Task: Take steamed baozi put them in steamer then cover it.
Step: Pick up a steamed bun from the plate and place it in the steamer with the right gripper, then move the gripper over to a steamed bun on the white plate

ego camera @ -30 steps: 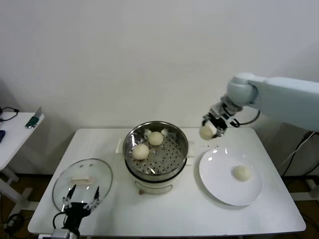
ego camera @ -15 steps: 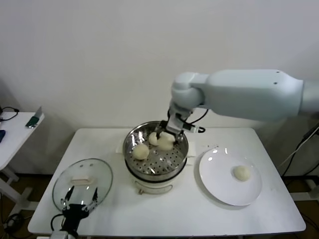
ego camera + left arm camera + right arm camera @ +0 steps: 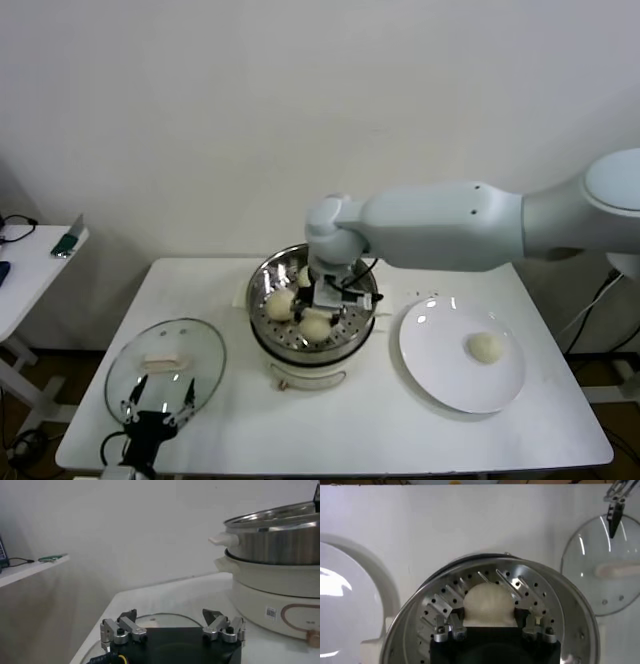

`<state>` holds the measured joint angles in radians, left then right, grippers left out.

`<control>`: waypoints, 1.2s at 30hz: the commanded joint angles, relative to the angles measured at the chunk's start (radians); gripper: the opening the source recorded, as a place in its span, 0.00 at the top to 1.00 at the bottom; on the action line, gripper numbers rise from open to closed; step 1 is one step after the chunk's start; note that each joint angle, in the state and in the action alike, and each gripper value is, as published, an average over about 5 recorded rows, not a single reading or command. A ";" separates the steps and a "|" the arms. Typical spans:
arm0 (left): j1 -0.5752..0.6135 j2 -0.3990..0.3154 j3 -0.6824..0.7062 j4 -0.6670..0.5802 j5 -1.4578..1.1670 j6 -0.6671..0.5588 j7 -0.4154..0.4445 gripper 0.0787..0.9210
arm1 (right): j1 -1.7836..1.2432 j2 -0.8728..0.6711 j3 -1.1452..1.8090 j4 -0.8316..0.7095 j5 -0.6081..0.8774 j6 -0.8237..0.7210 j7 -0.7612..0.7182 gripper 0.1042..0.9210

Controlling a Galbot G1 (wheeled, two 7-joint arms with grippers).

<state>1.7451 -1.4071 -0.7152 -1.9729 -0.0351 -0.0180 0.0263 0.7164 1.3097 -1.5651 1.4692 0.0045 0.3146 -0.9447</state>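
Placing the third bun, by the look of it. Down inside the steamer [image 3: 313,300], near its front, sits the right tool [image 3: 318,312], pinching a steamed baozi [image 3: 316,328] between its two sides. From the right wrist view, same bun [image 3: 488,605] low over the holes in the shiny floor; hard to tell if touching it yet. Two more buns already in the basket: one [image 3: 281,303] toward the left side, another [image 3: 304,276] at the back, partly hidden by the arm. One last bun [image 3: 486,347] alone on the white plate [image 3: 432,365], to the right of the pot.

Over on the left, near the front edge of the worktop [image 3: 420,425], the left tool [image 3: 160,402] parked and waiting, spread wide, hanging at the near rim of the cover [image 3: 166,365]. Glass lid flat on the worktop, well apart from the pot, pale handle facing up.

So, more than halfway through the loading, probably. Next move likely this: let go of the bun gently so as not to squash it, then lift straight up, clear of the metal rim and the two neighbours. After that, across to the plate for the last one. Lid comes after all four are in.
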 commanded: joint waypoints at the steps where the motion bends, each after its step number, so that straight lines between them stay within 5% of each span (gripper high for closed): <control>1: 0.001 0.000 0.000 0.001 0.002 -0.001 0.000 0.12 | -0.056 0.040 -0.005 -0.029 -0.027 0.021 0.008 0.32; 7: 0.001 0.000 -0.001 0.002 0.001 -0.002 -0.001 0.12 | -0.050 0.044 -0.001 -0.046 -0.028 0.027 0.022 0.31; 14: -0.002 -0.002 0.003 0.005 0.003 -0.005 -0.001 0.12 | -0.027 0.025 0.021 -0.103 -0.032 0.080 0.044 0.14; 21: -0.004 -0.002 0.005 0.011 0.008 -0.005 0.000 0.12 | 0.091 -0.072 0.036 -0.179 0.177 0.107 -0.054 0.12; 28: -0.008 0.000 0.004 0.010 0.006 -0.004 0.001 0.12 | 0.270 -0.316 -0.151 -0.228 0.602 -0.155 -0.201 0.12; 36: -0.029 -0.007 0.001 0.009 -0.003 0.003 0.009 0.12 | 0.282 -0.617 -0.341 -0.117 0.613 -0.417 -0.122 0.12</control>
<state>1.7273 -1.4096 -0.7152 -1.9620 -0.0345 -0.0186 0.0307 0.9118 1.0215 -1.7069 1.3073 0.4223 0.1757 -1.0567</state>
